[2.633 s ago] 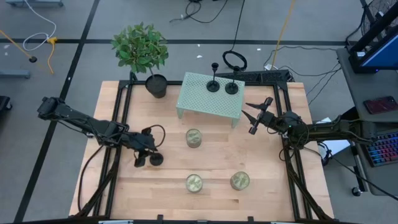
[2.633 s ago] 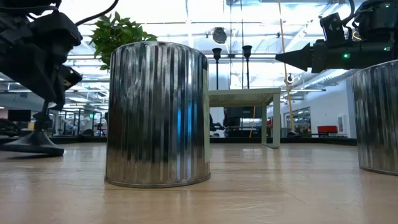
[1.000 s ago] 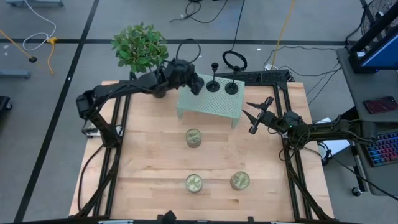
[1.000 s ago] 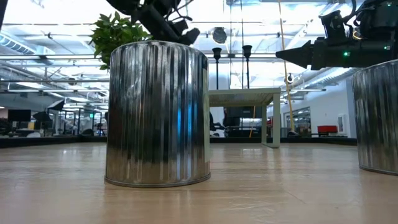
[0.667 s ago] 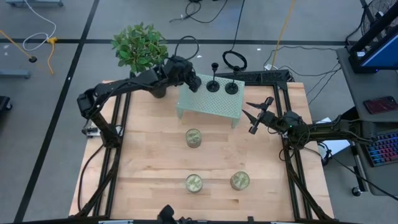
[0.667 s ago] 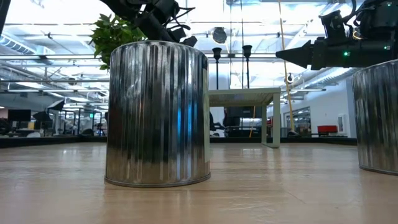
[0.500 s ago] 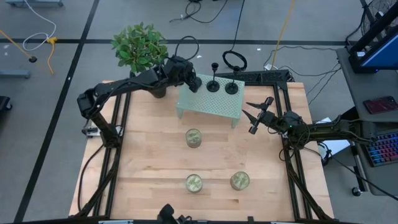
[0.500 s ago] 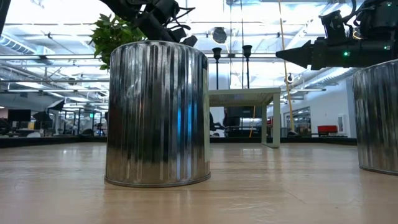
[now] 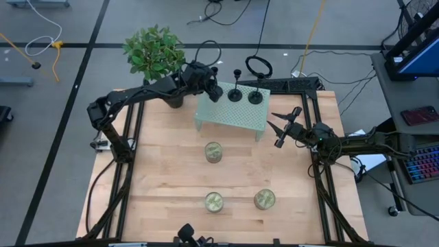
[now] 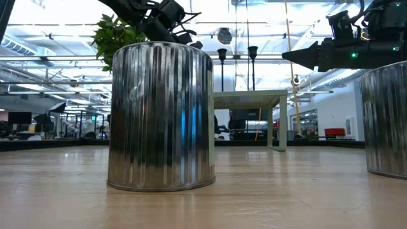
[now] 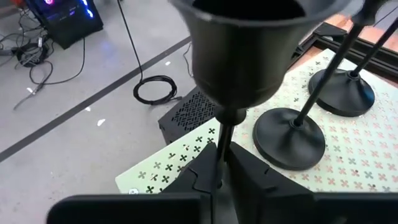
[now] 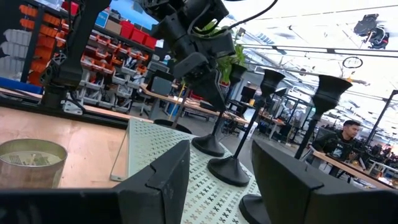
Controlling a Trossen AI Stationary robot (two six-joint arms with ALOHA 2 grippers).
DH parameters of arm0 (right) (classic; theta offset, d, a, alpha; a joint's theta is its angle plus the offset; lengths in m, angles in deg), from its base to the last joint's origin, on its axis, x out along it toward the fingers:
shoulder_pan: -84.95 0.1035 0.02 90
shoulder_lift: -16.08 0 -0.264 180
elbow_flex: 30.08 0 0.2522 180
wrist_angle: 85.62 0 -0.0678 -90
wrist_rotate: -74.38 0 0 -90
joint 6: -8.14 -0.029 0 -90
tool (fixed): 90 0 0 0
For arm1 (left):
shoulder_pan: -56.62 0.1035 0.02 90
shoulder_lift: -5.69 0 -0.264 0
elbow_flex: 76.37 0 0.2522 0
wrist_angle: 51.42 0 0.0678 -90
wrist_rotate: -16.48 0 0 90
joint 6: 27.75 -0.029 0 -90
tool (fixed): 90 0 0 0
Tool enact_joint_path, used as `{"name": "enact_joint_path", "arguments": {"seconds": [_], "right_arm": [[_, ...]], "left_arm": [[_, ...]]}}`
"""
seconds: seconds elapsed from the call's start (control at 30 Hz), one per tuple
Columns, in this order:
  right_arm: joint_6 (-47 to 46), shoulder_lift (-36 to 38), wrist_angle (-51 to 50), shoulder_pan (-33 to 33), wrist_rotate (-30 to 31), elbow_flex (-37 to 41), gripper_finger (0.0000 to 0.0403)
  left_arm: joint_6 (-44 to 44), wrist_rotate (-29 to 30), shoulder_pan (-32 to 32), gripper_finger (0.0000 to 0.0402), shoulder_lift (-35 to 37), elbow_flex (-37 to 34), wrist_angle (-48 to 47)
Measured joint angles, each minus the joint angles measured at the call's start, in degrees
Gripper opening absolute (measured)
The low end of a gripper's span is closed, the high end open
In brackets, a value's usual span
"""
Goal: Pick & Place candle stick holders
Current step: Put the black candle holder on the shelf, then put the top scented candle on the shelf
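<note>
The left gripper (image 11: 222, 165) hangs over the far left corner of the pale green perforated stand (image 9: 233, 113), which is at the far middle of the bench (image 9: 171, 178). Its fingers (image 11: 202, 171) are together on the thin stem of the third candle stick holder (image 11: 249, 50), high on the stem, with the cup rising above them. Its base is hidden behind the fingers, so I cannot tell if it already rests on the stand. The two other holders (image 9: 235, 95) (image 9: 255, 97) stand upright on the far edge of the stand, just beside the held one and near each other.

The holder looks like stiff dark metal, rather light, with most weight in the flat round base. I judge that the smooth stem can slip or turn between the fingers. The high grip on the stem seems the right one, because the piece then hangs straight. It is narrow and tall, so a push against it could tip its neighbours.

The right gripper (image 9: 283, 126) waits near the right edge of the bench, fingers apart, holding nothing.

Compared with the earliest frame, the left arm has left the left edge of the bench, where it held this holder low, and now reaches the stand. The right arm has not moved.
</note>
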Motion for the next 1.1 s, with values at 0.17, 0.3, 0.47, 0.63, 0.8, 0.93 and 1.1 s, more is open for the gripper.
{"name": "enact_joint_path", "arguments": {"seconds": [0.17, 0.3, 0.47, 0.63, 0.8, 0.93, 1.1], "right_arm": [[0.0, 0.0, 0.0, 0.0, 0.0, 0.0, 0.0164], [0.0, 0.0, 0.0, 0.0, 0.0, 0.0, 0.0164], [-0.1, 0.0, 0.0, 0.0, 0.0, 0.0, 0.0164], [-0.2, 0.0, -0.2, 0.0, -0.1, 0.0, 0.0164], [-0.2, 0.0, -0.2, 0.0, -0.1, 0.0, 0.0164], [-0.2, 0.0, -0.1, 0.0, -0.1, 0.0, 0.0164], [-2.9, 0.0, 0.5, 0.0, -4.5, 0.0, 0.0164]], "left_arm": [[-0.3, 0.0, 0.0, 0.0071, 0.0, 0.0, -0.2], [-0.5, 0.0, -0.3, 0.0093, 0.0, 0.0, -0.4], [-0.6, 0.0, -0.8, 0.0102, 1.8, 0.0, -1.8], [-0.3, 0.0, -1.4, 0.0103, 5.6, 0.0, -4.7], [-0.3, -0.1, -2.7, 0.0104, 9.7, -0.1, -10.1], [-1.4, 0.0, -4.8, 0.0104, 12.8, -0.1, -16.1], [-4.5, -0.2, -9.1, 0.0104, 15.7, -0.1, -22.8]]}}
